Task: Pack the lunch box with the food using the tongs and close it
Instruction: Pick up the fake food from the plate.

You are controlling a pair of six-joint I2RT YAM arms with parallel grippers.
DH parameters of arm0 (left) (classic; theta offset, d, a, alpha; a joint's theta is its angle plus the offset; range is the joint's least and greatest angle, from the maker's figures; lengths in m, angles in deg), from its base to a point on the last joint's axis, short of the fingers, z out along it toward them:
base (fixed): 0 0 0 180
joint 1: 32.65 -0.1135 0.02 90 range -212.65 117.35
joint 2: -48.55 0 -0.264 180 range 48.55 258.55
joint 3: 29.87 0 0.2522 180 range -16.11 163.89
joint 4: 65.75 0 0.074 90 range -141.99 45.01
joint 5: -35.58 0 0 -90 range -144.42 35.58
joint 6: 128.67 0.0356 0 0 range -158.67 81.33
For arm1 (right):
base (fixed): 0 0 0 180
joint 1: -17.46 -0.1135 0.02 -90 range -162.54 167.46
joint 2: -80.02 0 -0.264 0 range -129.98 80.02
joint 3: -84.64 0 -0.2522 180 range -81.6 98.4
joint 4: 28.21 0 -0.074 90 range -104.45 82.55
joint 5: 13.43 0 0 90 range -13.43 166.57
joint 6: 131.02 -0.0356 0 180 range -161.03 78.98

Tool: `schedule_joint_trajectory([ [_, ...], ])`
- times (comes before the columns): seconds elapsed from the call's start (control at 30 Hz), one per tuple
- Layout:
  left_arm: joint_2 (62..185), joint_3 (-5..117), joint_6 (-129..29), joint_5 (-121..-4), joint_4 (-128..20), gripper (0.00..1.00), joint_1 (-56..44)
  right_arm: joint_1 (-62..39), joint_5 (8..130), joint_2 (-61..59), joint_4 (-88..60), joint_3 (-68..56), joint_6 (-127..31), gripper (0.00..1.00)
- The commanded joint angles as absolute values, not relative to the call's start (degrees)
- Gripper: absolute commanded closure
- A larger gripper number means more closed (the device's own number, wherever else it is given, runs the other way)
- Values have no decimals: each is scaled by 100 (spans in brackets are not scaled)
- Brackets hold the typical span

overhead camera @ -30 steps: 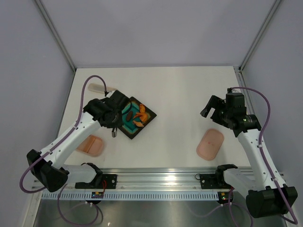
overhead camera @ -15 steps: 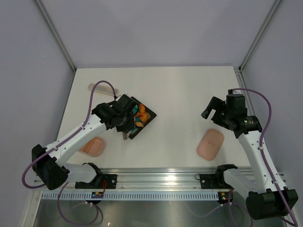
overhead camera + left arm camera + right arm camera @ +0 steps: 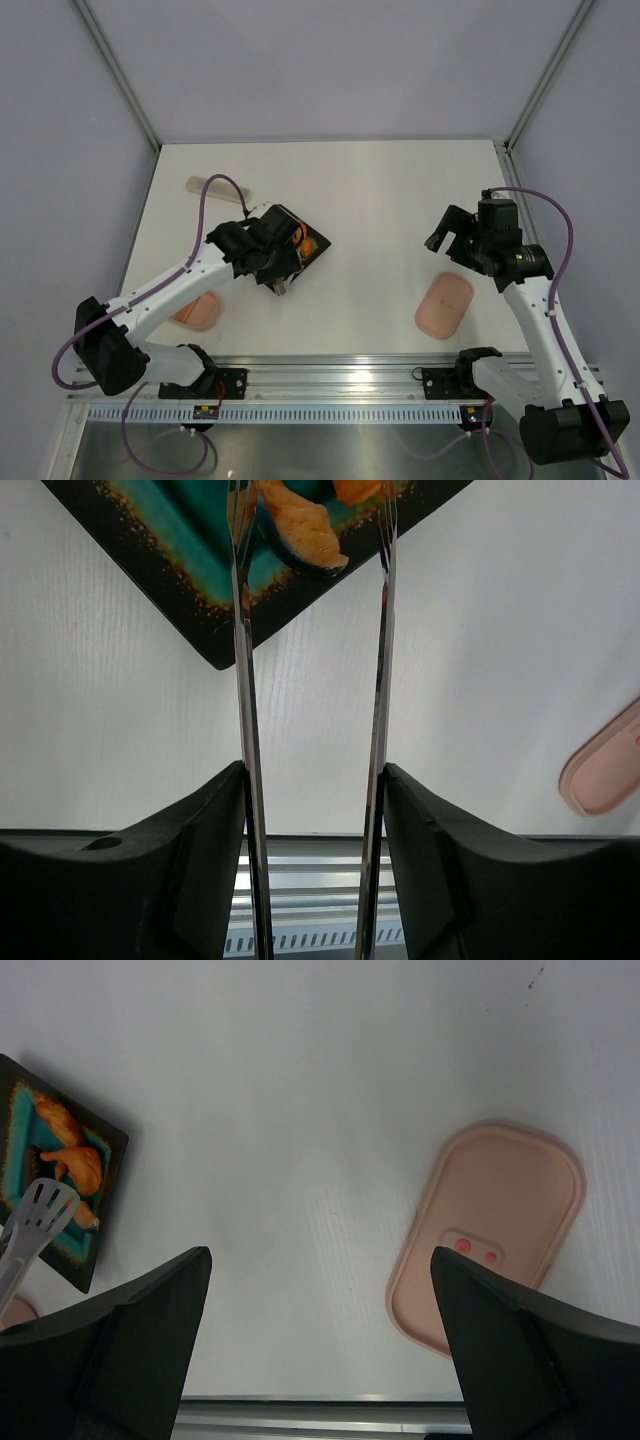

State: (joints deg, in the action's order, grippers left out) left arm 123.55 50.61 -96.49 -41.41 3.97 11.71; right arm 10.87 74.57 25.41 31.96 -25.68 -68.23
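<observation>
White worktop: rail along near edge
Lunch box: near-left corner, open, no food seen inside
Lid: near-right edge, off the box
Left gripper: just slid right, grasping the tongs more loosely
Tong arms: sprung apart either side of an orange food piece; pinch likely next
Tray: left of centre, holding the food
Right gripper: spread wide, empty

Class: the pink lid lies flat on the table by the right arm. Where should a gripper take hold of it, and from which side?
Come down from above and pinch the pink lid across its narrow width, near the middle. It lies flat on the table, so a sideways approach has nothing to reach under, and its long straight sides probably give parallel faces to squeeze.
</observation>
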Motion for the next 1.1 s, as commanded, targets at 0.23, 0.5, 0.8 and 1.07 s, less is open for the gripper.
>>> schedule_joint_trajectory([
  [0.23,12554,5078,-10204,-3623,426,41,1315,1087,7569,2614,3187,-2351,-6783,0],
  [0.5,12668,4964,-10274,-3588,382,41,1315,1095,7595,2623,3230,-2333,-6748,0],
  [0.8,12624,5016,-10371,-3350,707,47,1315,1095,7578,2614,3195,-2342,-6748,0],
  [1.07,12405,5113,-10397,-3227,997,52,1314,1095,7499,2562,3125,-2350,-6792,1],
])
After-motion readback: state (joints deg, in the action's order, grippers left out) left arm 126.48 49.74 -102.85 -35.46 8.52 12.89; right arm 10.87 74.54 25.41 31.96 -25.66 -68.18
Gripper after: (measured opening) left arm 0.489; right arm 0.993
